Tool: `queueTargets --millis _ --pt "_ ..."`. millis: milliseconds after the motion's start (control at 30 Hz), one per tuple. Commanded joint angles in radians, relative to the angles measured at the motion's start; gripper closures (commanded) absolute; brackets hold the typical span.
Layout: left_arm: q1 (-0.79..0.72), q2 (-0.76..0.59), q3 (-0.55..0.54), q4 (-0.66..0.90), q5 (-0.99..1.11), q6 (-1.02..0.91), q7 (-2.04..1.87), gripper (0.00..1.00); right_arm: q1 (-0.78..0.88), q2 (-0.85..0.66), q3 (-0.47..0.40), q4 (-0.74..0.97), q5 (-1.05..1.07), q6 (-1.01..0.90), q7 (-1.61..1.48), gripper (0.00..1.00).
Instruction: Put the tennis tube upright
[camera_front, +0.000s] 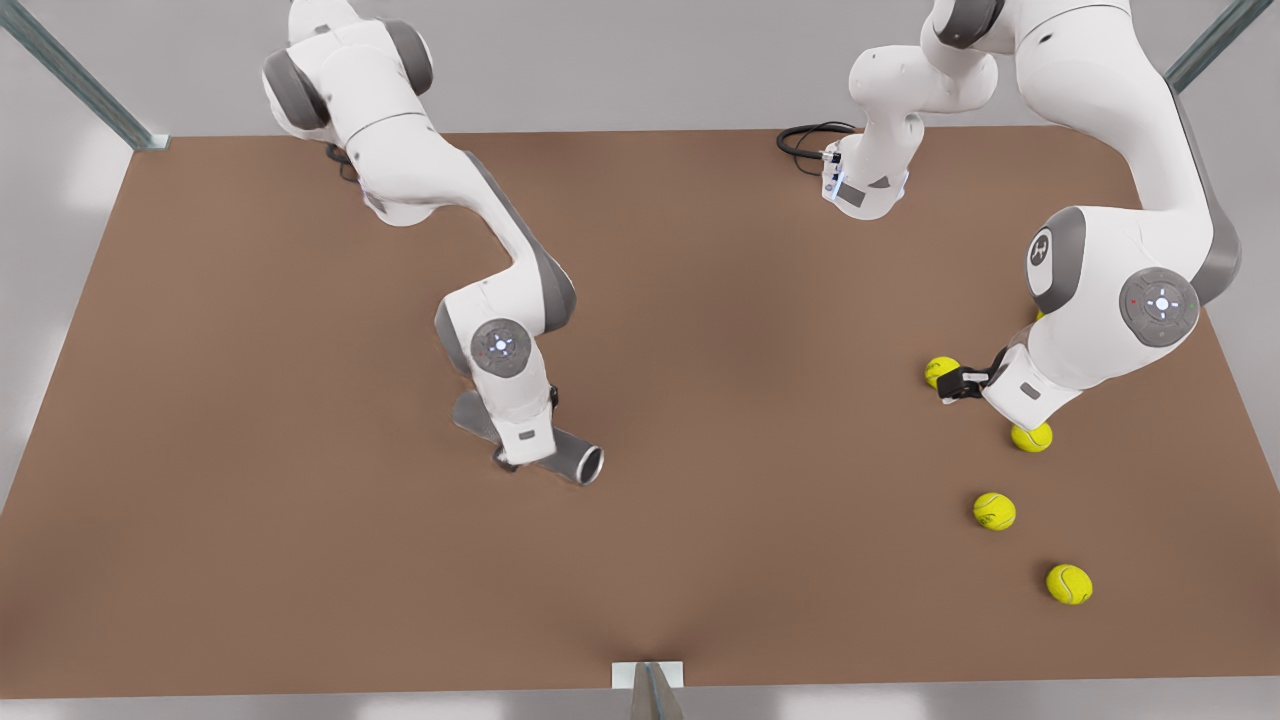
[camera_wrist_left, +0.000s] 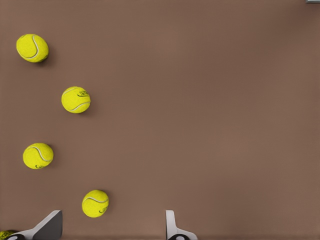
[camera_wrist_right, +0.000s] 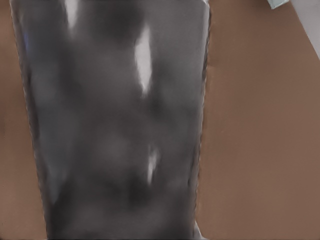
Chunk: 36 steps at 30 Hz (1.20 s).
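Tennis tube (camera_front: 570, 459): held on its side in the right gripper above the brown table (camera_front: 250, 400), left of centre in the front view, open dark end pointing toward the front view's right. In the right wrist view its grey, glossy wall (camera_wrist_right: 120, 125) is sitting very close under the camera.

Right gripper (camera_front: 508, 460): hanging straight down over the tube's middle, on the arm at the front view's left. Fingers are hidden behind the hand and the tube, so I cannot tell how far apart they are, but they are gripping the tube.

Left gripper (camera_wrist_left: 114, 226): hovering well above the table at the front view's right, fingers spread wide and holding nothing.

Tennis balls: five yellow-green ones lying apart in a loose row; the nearest ball (camera_wrist_left: 95, 203) is sitting between the left fingertips' line and the next ball (camera_wrist_left: 38, 155).
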Motion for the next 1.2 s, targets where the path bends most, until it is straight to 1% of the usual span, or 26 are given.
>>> queueTargets --millis 0,33,67,100,200,333,400,467,533,600,733,767,800,933,1067,1100,1133,1167 --pt "0.0 0.0 0.0 0.0 0.0 0.002 -0.001 0.0 0.029 0.032 0.068 0.031 -0.172 0.046 -0.067 0.29" --pt "0.0 -0.001 0.0 0.0 0.0 0.001 -0.001 0.0 0.101 0.068 0.071 0.033 -0.255 0.129 -0.066 0.29" --pt "0.0 -0.001 -0.002 0.0 0.0 0.001 -0.001 0.0 0.128 0.092 0.073 0.041 -0.298 0.18 -0.066 0.29" --pt "0.0 0.0 -0.002 0.0 0.0 0.002 0.0 0.0 0.136 0.109 0.102 0.048 -0.377 0.204 -0.066 0.29" --pt "0.0 -0.001 -0.002 0.0 0.0 0.001 -0.001 0.0 0.156 0.149 0.103 0.048 -0.439 0.263 -0.07 0.29" --pt "0.0 0.0 -0.002 0.0 0.0 0.004 0.0 0.0 0.17 0.259 0.103 0.119 -0.43 0.316 0.041 0.29" --pt "0.0 0.002 -0.002 0.0 -0.002 0.004 0.0 0.0 0.17 0.276 0.103 0.125 -0.41 0.309 0.132 0.28" --pt "0.0 0.002 -0.002 0.0 -0.002 0.004 0.0 0.0 0.17 0.287 0.097 0.127 -0.299 0.307 0.166 0.28" --pt "0.0 0.002 -0.002 0.0 -0.002 0.004 0.0 0.0 0.168 0.301 0.093 0.128 -0.278 0.307 0.187 0.28" --pt "0.0 0.002 -0.002 0.0 -0.002 0.004 0.0 0.0 0.168 0.31 0.091 0.127 -0.206 0.301 0.238 0.28" --pt "0.0 0.002 -0.002 0.0 0.0 0.005 0.0 0.0 0.168 0.327 0.082 0.134 -0.206 0.313 0.235 0.28" --pt "0.0 0.002 -0.003 0.0 -0.002 0.005 0.0 0.0 0.17 0.329 0.082 0.134 -0.206 0.313 0.233 0.11" --pt "0.0 0.002 -0.002 -0.001 -0.002 0.005 0.0 0.0 0.17 0.33 0.082 0.134 -0.207 0.316 0.227 0.0" --pt "0.0 0.005 -0.002 0.0 0.0 0.007 -0.001 0.0 0.176 0.332 0.08 0.154 -0.207 0.315 0.195 0.0" --pt "0.0 0.005 -0.002 0.0 -0.002 0.005 0.0 0.0 0.242 0.292 0.082 0.162 -0.207 0.296 0.198 0.0" --pt "0.0 0.005 -0.003 0.0 -0.002 0.007 0.0 0.0 0.259 0.263 0.086 0.162 -0.204 0.272 0.198 0.0" --pt "0.0 0.005 -0.003 0.0 -0.003 0.005 0.0 0.0 0.277 0.2 0.093 0.16 -0.192 0.203 0.204 0.0" --pt "0.0 0.007 -0.003 0.0 -0.018 0.004 0.0 0.0 0.277 0.113 0.094 0.154 -0.06 0.091 0.209 0.0"
